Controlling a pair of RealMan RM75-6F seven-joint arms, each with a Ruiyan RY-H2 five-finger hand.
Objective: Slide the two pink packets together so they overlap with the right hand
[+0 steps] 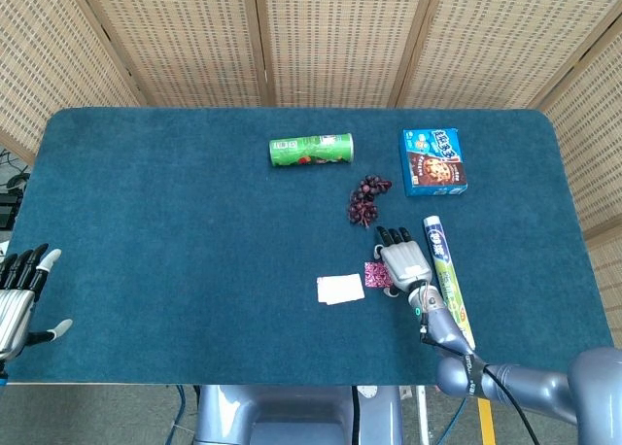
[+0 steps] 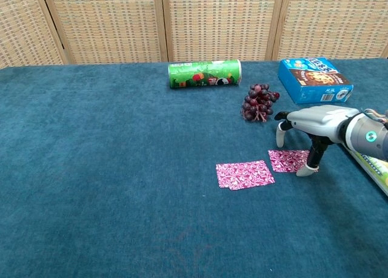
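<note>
Two pink packets lie on the blue cloth near the front. The larger packet [image 2: 245,173] [image 1: 340,289] lies flat to the left, and the smaller packet [image 2: 289,160] [image 1: 378,274] sits just right of it with a narrow gap between them. My right hand [image 2: 312,131] [image 1: 405,260] hovers palm down over the smaller packet's right edge, and one fingertip [image 2: 311,167] touches that edge. It holds nothing. My left hand [image 1: 19,294] hovers open at the table's front left corner, far from both packets.
A green chip can [image 2: 204,73] lies on its side at the back. A bunch of dark grapes [image 2: 259,102] sits just behind my right hand. A blue cookie box [image 2: 314,79] stands at the back right. A long green-white tube [image 1: 447,280] lies right of my hand.
</note>
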